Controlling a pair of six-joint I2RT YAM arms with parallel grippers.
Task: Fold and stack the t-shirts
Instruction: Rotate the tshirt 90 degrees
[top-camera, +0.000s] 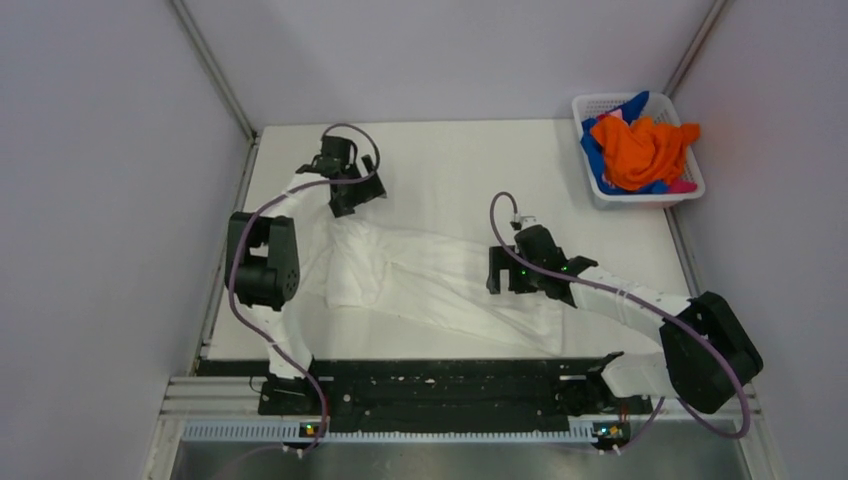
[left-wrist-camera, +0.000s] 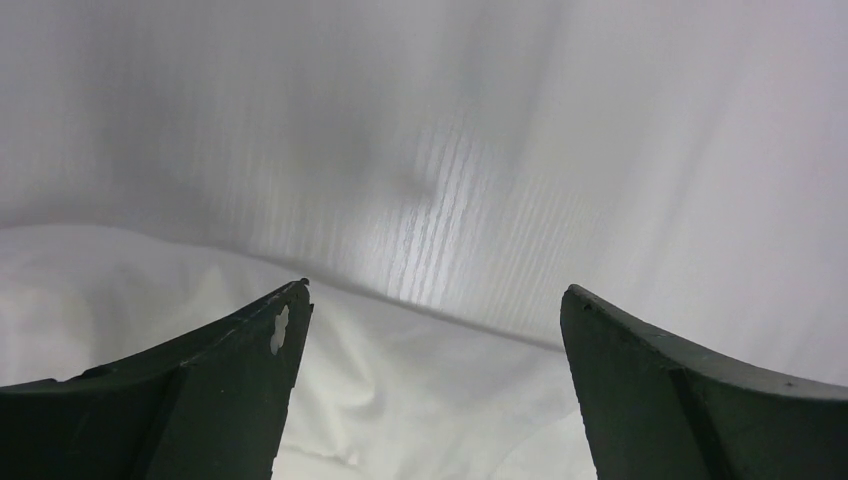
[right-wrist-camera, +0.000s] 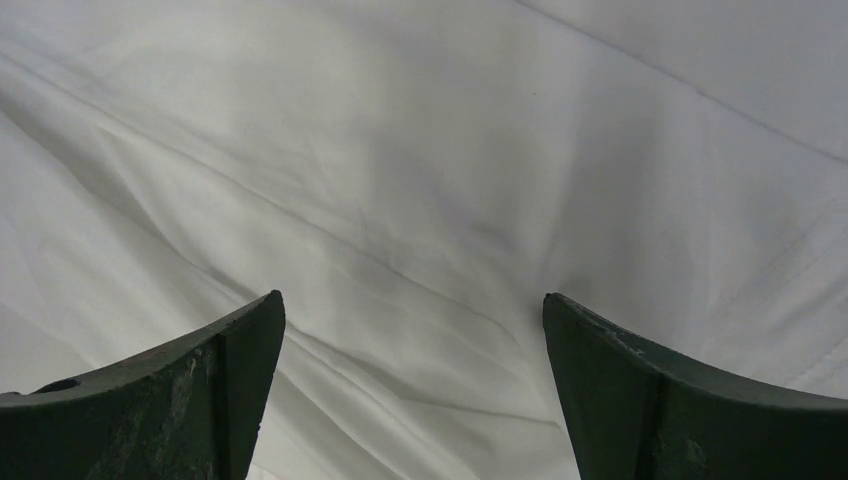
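Note:
A large white t-shirt (top-camera: 420, 275) lies crumpled and stretched across the middle of the table; no printed marks show. My left gripper (top-camera: 345, 203) is open over its far left end; in the left wrist view (left-wrist-camera: 435, 295) the shirt's edge (left-wrist-camera: 400, 390) lies between the spread fingers, with bare table beyond. My right gripper (top-camera: 497, 270) is open just above the shirt's right part; the right wrist view (right-wrist-camera: 412, 300) shows wrinkled white cloth (right-wrist-camera: 400, 200) under the spread fingers. Orange (top-camera: 640, 150), blue (top-camera: 592, 155) and pink (top-camera: 683, 186) shirts are heaped in the basket.
A white lattice basket (top-camera: 694, 178) stands at the table's far right corner. Grey walls close in the table on the left, back and right. A black rail (top-camera: 440, 385) runs along the near edge between the arm bases.

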